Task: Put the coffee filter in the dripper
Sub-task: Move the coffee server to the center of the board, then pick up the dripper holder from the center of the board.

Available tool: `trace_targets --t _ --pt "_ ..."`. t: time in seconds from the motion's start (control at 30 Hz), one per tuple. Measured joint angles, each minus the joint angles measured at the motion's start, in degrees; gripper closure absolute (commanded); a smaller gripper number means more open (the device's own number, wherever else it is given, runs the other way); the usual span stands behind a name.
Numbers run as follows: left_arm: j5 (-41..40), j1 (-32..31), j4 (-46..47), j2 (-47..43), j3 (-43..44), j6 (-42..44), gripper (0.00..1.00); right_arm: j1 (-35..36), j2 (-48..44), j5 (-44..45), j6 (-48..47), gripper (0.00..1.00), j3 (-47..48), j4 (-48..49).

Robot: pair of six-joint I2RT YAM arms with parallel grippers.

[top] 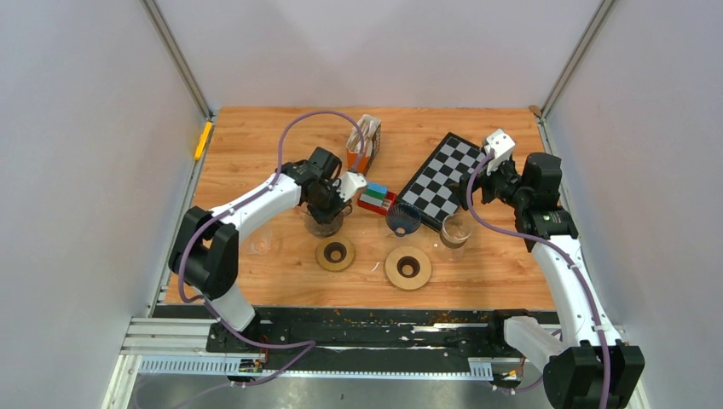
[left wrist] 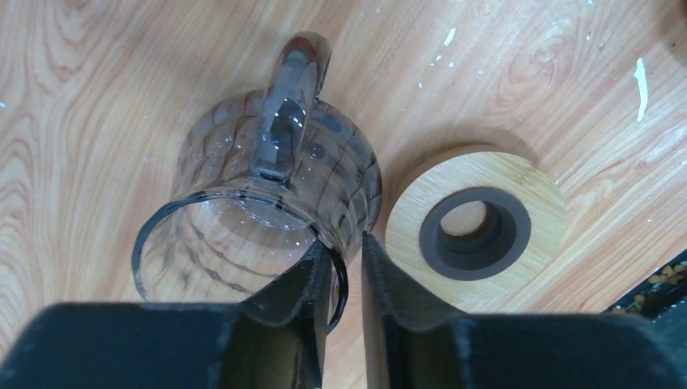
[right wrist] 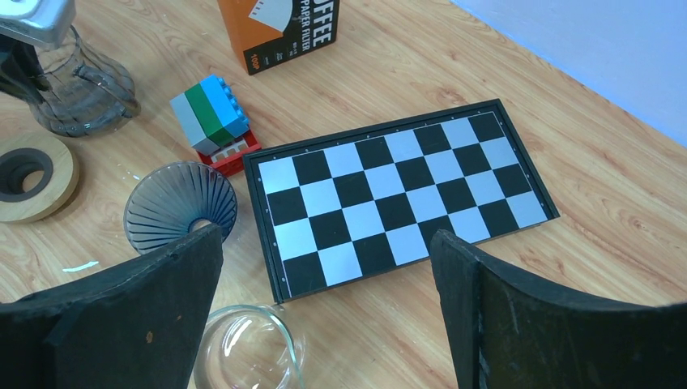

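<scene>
The smoky ribbed dripper stands upright at the table's middle; it also shows in the right wrist view. The orange coffee filter box stands behind it, also in the right wrist view; no loose filter shows. My left gripper is slightly open and opening at the rim of a glass carafe, one finger inside and one outside. My right gripper is open and empty above the near edge of the chessboard.
Two wooden rings lie near the front; one is beside the carafe. A clear glass stands under my right gripper. A chessboard, toy bricks and another glass are around.
</scene>
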Motion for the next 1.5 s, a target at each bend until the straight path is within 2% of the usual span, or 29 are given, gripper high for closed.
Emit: trace_targets --t 0.07,0.23,0.37,0.43,0.6,0.77,0.9,1.1,1.3,1.5 --pt "-0.1 -0.4 0.4 -0.2 -0.7 -0.5 0.52 0.0 0.0 -0.2 -0.1 0.00 0.0 0.0" --pt "-0.9 -0.5 0.7 -2.8 -2.9 -1.8 0.37 0.0 0.0 -0.6 -0.2 0.00 0.0 0.0" --pt "-0.6 -0.5 1.5 -8.5 -3.9 -1.7 0.23 0.0 0.0 -1.4 -1.0 0.00 0.0 -0.9" --pt "0.6 -0.6 2.3 -11.8 -4.3 -1.4 0.19 0.0 0.0 -1.7 -1.5 0.00 0.0 -1.6" --pt "3.1 -4.2 5.6 -18.8 -6.1 -0.4 0.17 0.0 0.0 -1.9 -1.9 0.00 0.0 -2.3" --pt "3.8 -13.0 11.4 -18.6 -10.1 -0.6 0.14 0.0 0.0 -0.4 -1.9 0.00 0.0 -2.2" --pt "1.5 -18.5 14.6 -13.3 -9.7 -5.2 0.14 0.0 -0.3 1.9 -1.8 0.00 0.0 -2.1" --pt "-1.8 -22.6 15.9 -2.1 -4.4 -16.7 0.14 0.0 -0.7 3.7 -1.7 0.00 0.0 -2.0" --pt "-6.1 -26.6 16.0 2.4 -1.5 -26.5 0.13 -0.2 -0.9 4.4 -1.7 0.00 -0.1 -1.9" --pt "-7.6 -27.9 16.4 6.6 1.6 -33.3 0.12 -0.3 -0.9 4.4 -1.7 0.00 -0.7 -1.7"
